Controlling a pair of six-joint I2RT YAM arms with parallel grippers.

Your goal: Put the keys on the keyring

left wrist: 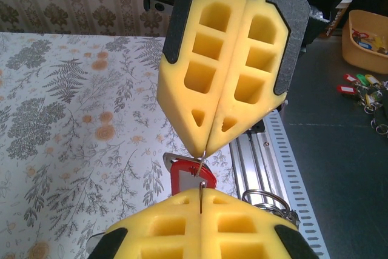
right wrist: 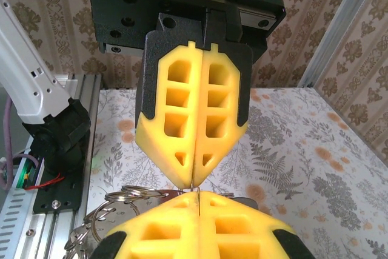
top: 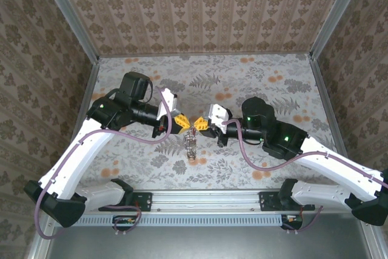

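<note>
Left wrist: noted left end effector and right end effector pinched shut, tips meeting, on separate thin wires; risk dropping red key through slippage.

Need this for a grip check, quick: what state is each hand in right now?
Left hand: closed, pinching what looks like the thin wire of the keyring.
Right hand: closed, tip to tip with the left, pinching the red key's thin ring.
</note>
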